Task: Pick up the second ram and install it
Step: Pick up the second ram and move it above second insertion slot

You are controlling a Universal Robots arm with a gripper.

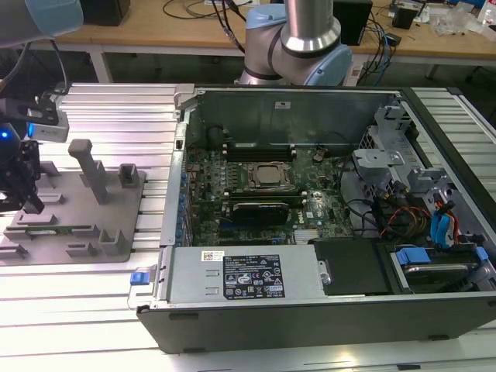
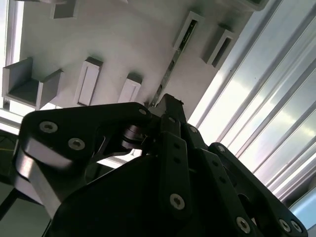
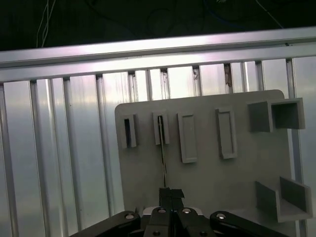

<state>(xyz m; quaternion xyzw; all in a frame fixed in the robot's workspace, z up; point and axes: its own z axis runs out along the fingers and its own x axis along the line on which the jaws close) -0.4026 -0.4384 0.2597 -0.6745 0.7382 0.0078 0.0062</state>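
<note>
The second ram (image 1: 62,229) stands on edge in the slots of the grey fixture plate (image 1: 70,194) at the exterior view's left. It appears edge-on as a thin dark line in both wrist views (image 2: 170,71) (image 3: 162,148). My black gripper (image 1: 32,205) hangs just above the plate, over about the middle of the ram. Its fingers are pressed together (image 3: 171,192) (image 2: 168,101) with nothing visible between them. A small gap shows between the fingertips and the ram.
An open computer case (image 1: 310,101) lies at the exterior view's right of the plate, its motherboard (image 1: 263,178) exposed, with a black-shrouded card (image 1: 263,209) and drive bays (image 1: 434,225). Grey posts (image 1: 87,167) rise from the plate. Ribbed aluminium table (image 1: 116,116) surrounds everything.
</note>
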